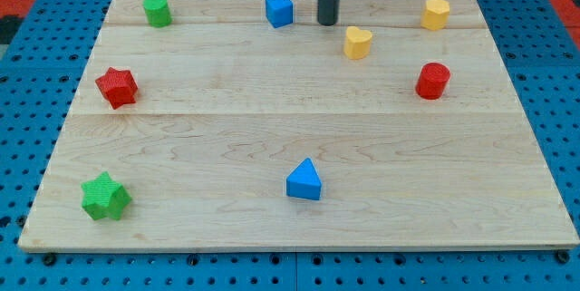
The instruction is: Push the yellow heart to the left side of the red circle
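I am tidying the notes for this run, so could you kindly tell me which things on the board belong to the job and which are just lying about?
Part of the job:
- yellow heart
- red circle
- my tip, just to the view's left of the heart, slightly above it

Lying about:
- yellow hexagon
- blue cube
- blue triangle
- green cylinder
- green star
- red star

The pale wooden board (299, 137) looks smooth and matt, its grain running in long planks. The yellow heart-shaped block (358, 43) and, at its four o'clock, the red round block (433, 81) look like matt plastic. The dark rod ending in my tip (327, 23) has a dull sheen. The blue perforated base (553, 73) under the board looks like matt plastic or painted metal.
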